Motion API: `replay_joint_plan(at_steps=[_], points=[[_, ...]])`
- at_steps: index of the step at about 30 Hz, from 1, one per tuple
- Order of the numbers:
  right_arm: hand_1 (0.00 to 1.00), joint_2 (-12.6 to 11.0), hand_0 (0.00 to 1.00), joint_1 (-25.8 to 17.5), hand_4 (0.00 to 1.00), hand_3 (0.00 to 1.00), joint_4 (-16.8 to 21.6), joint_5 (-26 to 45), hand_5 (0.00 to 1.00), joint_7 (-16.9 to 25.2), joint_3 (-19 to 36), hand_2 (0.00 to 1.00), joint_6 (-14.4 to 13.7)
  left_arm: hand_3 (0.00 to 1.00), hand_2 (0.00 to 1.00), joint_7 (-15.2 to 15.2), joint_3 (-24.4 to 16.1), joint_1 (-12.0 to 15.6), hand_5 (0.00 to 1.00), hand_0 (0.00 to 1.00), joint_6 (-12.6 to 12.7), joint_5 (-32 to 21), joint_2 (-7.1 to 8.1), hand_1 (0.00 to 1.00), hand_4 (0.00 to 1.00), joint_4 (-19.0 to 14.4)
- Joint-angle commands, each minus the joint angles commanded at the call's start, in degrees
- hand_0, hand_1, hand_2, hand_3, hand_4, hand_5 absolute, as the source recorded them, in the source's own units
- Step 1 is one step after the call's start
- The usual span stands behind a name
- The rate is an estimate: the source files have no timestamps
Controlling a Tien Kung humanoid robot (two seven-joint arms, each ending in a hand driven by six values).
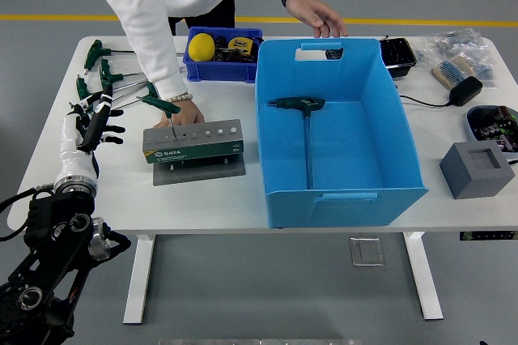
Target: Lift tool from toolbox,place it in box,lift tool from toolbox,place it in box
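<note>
1 white table (121, 187) stands on grey floor (267, 296) with yellow line (429, 21).

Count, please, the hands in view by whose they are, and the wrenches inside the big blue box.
Robot hands: 1, the left hand, holding nothing
Person's hands: 2, one by the tool holder, one over the blue box
Wrenches in the box: 1
Total: 4
</note>
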Motion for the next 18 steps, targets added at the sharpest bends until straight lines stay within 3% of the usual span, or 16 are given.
replay_joint_plan(at_steps=[1, 2, 9, 18], points=[[0.519, 0.0, 0.596, 0.0, 0.915, 0.695, 0.0, 0.0, 0.963, 0.0, 0.0, 0.610, 0.0, 0.865, 0.606, -0.8, 0.4, -0.1, 0.967, 0.235, 0.2, -2.2, 0.08, 0.360, 0.779, 0.2], [0.520, 0.0, 0.598, 0.0, 0.912, 0.695, 0.0, 0.0, 0.960, 0.0, 0.0, 0.611, 0.0, 0.912, 0.673, -1.4, 0.7, -0.3, 0.998, 0.245, 0.3, -4.8, 0.19, 0.407, 0.781, 0.4], [0.519, 0.0, 0.596, 0.2, 0.912, 0.695, 0.0, 0.0, 0.959, 0.0, 0.1, 0.611, 0.0, 0.942, 0.686, -5.5, 1.6, -1.5, 0.998, 0.256, 0.3, -21.2, 0.74, 0.421, 0.791, 2.8], [0.520, 0.1, 0.595, 0.2, 0.910, 0.694, 0.0, 0.1, 0.962, 0.0, -0.2, 0.611, 0.1, 0.939, 0.691, -5.6, 2.8, -1.8, 0.998, 0.255, 0.3, -42.9, 0.50, 0.418, 0.785, 4.7]])
